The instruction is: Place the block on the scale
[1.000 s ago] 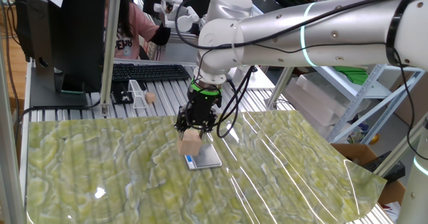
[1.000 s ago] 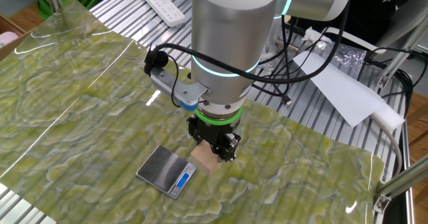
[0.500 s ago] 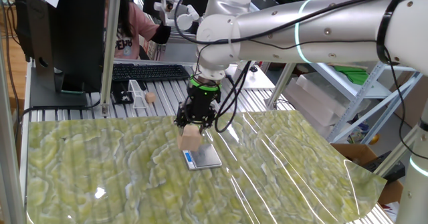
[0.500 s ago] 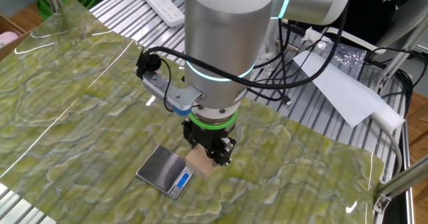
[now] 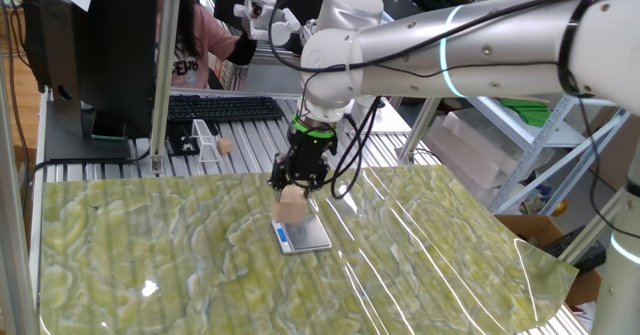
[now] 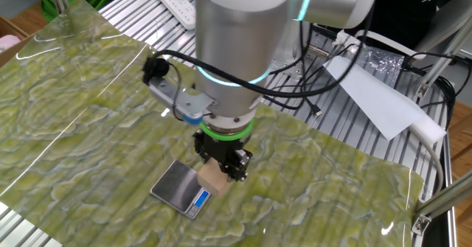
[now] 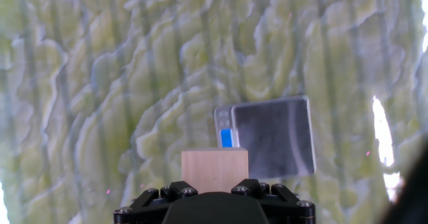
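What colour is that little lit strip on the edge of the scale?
Blue. The display strip sits along one edge of the silver-grey scale, clearest in the hand view.

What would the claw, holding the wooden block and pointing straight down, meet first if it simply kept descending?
Probably the scale, near its blue display edge: the block in the claw hangs about over that end. Depth is unclear; it might land partly on the mat.
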Robot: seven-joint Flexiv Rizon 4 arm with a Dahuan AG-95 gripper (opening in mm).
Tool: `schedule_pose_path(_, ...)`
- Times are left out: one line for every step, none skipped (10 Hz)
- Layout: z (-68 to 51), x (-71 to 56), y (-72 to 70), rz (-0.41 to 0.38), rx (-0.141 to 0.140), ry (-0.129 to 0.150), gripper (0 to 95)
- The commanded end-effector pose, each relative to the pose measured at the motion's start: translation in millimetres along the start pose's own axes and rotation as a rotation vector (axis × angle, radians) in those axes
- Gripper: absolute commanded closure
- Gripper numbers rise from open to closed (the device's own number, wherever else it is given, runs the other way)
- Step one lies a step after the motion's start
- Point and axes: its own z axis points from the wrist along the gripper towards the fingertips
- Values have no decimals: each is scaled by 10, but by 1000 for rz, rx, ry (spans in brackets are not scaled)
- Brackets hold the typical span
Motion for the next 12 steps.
schedule_pose_path(-26,-77,-33,-9,-1,9,950)
schedule_pose_path(-30,-93,-41,-7,0,8,950)
schedule_pose_path(-30,-94,-44,3,5,7,950)
schedule_pose_path(-30,-94,-46,13,4,9,950)
schedule_pose_path(-31,-95,-49,28,2,10,950)
schedule_pose_path(-31,-100,-53,32,3,16,950)
schedule_pose_path(-30,-102,-55,31,3,19,950)
schedule_pose_path(-31,-105,-56,31,2,19,950)
schedule_pose_path(-37,-131,-68,26,2,18,950)
schedule_pose_path(-49,-172,-84,22,3,18,950)
schedule_pose_path(-85,-257,-111,9,4,24,950)
schedule_pose_path(-114,-329,-140,-13,13,28,950)
